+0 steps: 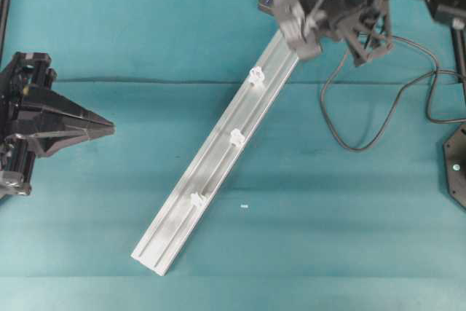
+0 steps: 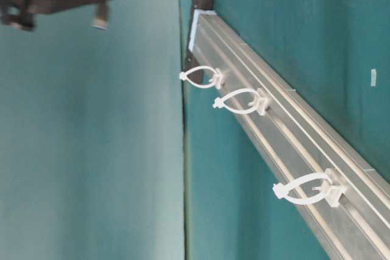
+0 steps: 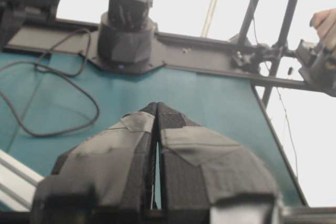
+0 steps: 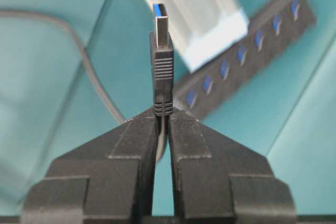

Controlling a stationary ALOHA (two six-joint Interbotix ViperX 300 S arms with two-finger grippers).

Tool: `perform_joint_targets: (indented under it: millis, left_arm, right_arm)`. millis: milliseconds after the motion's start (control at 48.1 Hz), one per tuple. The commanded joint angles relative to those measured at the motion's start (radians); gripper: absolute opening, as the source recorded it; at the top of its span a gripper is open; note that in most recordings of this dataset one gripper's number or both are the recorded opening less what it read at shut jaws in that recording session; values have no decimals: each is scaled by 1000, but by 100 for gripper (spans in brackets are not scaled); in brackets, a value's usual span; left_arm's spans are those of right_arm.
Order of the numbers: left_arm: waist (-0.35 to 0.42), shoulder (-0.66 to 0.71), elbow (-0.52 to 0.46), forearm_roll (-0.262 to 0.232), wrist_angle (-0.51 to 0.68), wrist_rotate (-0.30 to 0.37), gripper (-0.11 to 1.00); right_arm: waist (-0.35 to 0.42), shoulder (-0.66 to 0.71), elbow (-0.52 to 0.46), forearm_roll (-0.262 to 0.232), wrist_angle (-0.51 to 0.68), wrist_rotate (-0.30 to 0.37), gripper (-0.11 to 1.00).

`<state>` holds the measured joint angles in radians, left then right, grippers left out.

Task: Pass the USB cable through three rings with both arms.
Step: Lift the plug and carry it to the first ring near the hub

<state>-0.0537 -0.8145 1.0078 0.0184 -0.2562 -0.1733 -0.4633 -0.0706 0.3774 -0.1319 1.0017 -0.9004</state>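
On the teal cloth, the left gripper (image 1: 109, 129) lies level at nine o'clock, jaws pressed together on nothing, pointing toward three. One silver rail (image 1: 218, 158) runs from seven to one, carrying three rings (image 1: 236, 137), all unthreaded. A black hub (image 4: 247, 56) with blue sockets lies at the rail's one o'clock end. There the right gripper (image 4: 163, 116) pinches the USB cable (image 4: 161, 61) just behind its plug; slack cord loops toward three.

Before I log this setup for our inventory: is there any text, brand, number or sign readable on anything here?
None can be read.
USB cable: plug bears ribs only, no lettering.
Hub: blue sockets, no legible label.
Rail and rings: no markings.
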Motion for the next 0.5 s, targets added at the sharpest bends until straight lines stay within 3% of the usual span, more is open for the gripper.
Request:
perform_joint_targets:
  millis: [0,166,478]
  left_arm:
    - [2,2,-32,3,-3,-8,-1]
    - [0,5,-32,3,-3,-25,-1]
    - [2,6,-32,3,-3,-26,-1]
  right_arm:
    - [-26,31,21,-6,-40,-18,9]
    - [-71,84,15,-12,-48,-48,9]
    - [-83,167,-66,-34,-74,-181,9]
